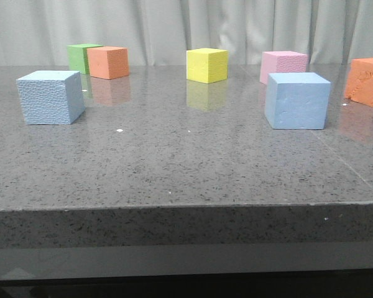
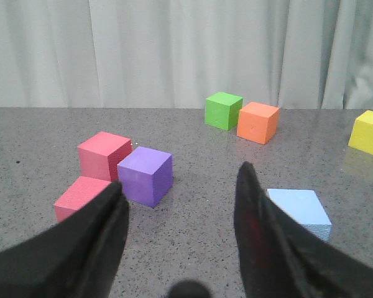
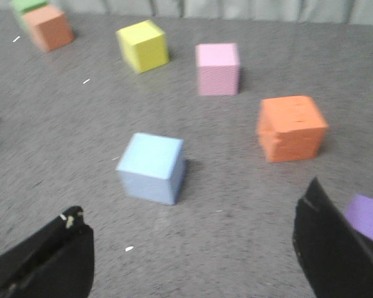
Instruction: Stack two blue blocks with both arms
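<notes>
Two blue blocks, left and right, well apart on counter; left hand half open and right hand wide open, empty; advise centring fingers squarely before closing.

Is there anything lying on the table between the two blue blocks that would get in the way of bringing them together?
Nothing visible: bare table separates the left blue block from the right blue block. The yellow cube sits farther back.

No legible text, label, brand, number or sign found in any view. The cube faces are plain foam, the surface is unmarked speckled stone, and the curtain behind carries no print.
</notes>
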### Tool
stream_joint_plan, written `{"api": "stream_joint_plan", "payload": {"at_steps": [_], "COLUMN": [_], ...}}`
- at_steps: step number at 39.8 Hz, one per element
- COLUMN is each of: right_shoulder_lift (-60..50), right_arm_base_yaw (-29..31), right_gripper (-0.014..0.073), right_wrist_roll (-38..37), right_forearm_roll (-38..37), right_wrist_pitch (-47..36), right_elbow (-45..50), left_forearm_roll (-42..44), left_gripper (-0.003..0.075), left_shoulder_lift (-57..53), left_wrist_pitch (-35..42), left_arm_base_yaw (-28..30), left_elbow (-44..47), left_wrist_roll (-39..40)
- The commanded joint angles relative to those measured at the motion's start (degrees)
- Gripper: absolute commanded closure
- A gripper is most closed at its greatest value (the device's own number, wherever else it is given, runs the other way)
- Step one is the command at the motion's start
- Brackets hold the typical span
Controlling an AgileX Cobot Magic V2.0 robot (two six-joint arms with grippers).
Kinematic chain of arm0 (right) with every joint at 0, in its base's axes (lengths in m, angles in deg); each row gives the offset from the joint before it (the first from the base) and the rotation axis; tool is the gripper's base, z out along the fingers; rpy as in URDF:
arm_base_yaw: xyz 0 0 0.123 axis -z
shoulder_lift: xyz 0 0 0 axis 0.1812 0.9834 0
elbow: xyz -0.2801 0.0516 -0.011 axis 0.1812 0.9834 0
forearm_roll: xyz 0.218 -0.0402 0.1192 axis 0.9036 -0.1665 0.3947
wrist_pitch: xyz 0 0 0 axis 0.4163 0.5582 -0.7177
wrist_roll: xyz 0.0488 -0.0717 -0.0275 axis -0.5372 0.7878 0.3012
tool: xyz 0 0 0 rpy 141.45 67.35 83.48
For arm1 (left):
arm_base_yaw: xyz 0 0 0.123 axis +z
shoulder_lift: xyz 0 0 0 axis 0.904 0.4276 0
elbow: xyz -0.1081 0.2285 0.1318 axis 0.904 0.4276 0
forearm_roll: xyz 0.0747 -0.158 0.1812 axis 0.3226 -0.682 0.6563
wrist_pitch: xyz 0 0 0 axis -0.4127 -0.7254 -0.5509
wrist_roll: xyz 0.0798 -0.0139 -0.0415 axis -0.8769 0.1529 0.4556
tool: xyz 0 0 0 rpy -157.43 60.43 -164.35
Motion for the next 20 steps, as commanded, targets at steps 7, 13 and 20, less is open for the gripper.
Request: {"api": "stream_joint_plan", "payload": {"at_steps": [7, 13, 20], "right_shoulder_lift": [14.3, 24.1, 33.8], "right_arm_base_yaw": [-3.2, -7.9, -12.6], "right_gripper": [-0.0061, -0.0061, -0.0061], "right_wrist_roll": [16.3, 13.1, -0.4], "right_forearm_roll": [17.0, 15.4, 3.9], "right_wrist_pitch": [6.4, 8.8, 9.3], "right_elbow": [-12.1, -19.5, -27.5], "left_forearm_roll": [0.1, 0.1, 0.1], "left_gripper": [0.0355, 0.0355, 0.0355], "left_shoulder_lift": [0.7, 0.7, 0.7], "left_wrist_pitch": [4.6, 4.6, 4.6], "left_arm_base_yaw": [-0.4, -0.4, -0.4], "left_elbow": [-1.7, -1.7, -1.7], "left_wrist_roll": [0.0, 0.0, 0.0]}}
